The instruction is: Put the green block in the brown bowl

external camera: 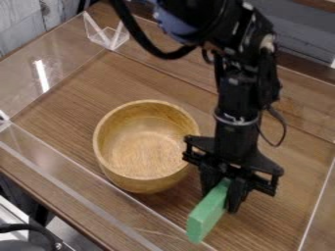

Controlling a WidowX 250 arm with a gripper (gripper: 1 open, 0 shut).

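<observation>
The green block [209,211] hangs tilted just above the table at the lower right, its upper end pinched in my gripper [233,188], which is shut on it and points almost straight down. The brown bowl [145,144], round, light wood with thick walls and nothing inside, sits on the table directly left of the gripper. The block's lower end reaches toward the front edge, just right of the bowl's near rim. The black arm [240,69] rises from the gripper toward the top of the view.
The wooden table [105,83] is fenced by clear acrylic walls [39,74] on the left and front. A small clear stand [108,34] sits at the back left. The table's front edge runs close below the block.
</observation>
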